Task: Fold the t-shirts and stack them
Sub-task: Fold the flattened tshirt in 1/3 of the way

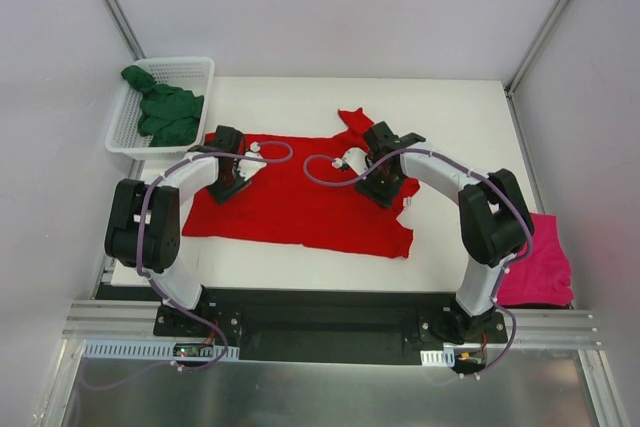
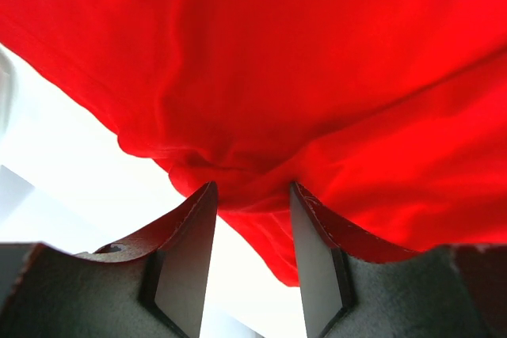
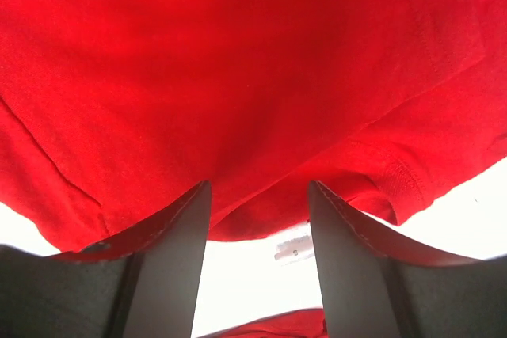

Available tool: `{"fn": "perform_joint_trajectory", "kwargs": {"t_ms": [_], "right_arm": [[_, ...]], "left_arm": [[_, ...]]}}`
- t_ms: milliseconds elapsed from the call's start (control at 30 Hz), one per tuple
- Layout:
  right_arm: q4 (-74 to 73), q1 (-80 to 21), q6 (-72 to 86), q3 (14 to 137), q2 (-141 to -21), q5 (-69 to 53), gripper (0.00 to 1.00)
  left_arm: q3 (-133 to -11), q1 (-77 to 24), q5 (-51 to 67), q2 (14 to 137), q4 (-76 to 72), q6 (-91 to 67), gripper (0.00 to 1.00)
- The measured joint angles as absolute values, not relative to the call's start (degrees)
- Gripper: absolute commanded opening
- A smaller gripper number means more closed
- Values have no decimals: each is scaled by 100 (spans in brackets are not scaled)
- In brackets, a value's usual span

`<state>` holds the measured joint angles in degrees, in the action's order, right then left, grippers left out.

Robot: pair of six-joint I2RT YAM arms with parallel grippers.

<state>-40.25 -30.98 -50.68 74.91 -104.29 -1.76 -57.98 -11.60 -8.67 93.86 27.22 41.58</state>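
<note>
- Only the top external view takes in all three garments. The red t-shirt (image 1: 300, 207) is spread flat across the middle of the counter (image 1: 460, 117). The green t-shirt (image 1: 165, 115) is heaped in the white mesh basket (image 1: 200, 65) at the far left. The pink t-shirt (image 1: 540, 265) is draped at the counter's near right edge, beside the right arm (image 1: 490, 217).
- The two wrist views are filled with red cloth and slivers of white counter. A small white label (image 3: 293, 249) is shown by the right wrist view, in the gap between the fingers.
- The left arm (image 1: 150, 222) is bent up from its base and turned inward, with its wrist lowered over the red t-shirt's far left corner. The right arm is arched the opposite way, with its wrist lowered over the shirt's far right part.
- The left fingers (image 2: 186, 259) are held apart, with a bunched ridge of red cloth between their tips. Whether that ridge is squeezed cannot be told.
- The right fingers (image 3: 170, 259) are set apart at the shirt's edge. White counter is seen between them and nothing is clamped.
- From above, both sets of fingertips are hidden under the wrist housings. The pink t-shirt is partly covered by the right arm, and the green t-shirt's shape cannot be made out.
</note>
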Motion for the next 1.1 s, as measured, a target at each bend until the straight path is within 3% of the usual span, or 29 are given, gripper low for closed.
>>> {"fn": "perform_joint_trajectory", "kwargs": {"t_ms": [533, 1100], "right_arm": [[-4711, -3083, -5151, 7609, -10659, -537, 56], [-4724, -3085, -5148, 7509, -10851, -493, 56]], "left_arm": [[-6248, -856, -1105, 10206, 2598, 4611, 41], [-6187, -810, -1105, 9730, 2593, 4604, 42]]}}
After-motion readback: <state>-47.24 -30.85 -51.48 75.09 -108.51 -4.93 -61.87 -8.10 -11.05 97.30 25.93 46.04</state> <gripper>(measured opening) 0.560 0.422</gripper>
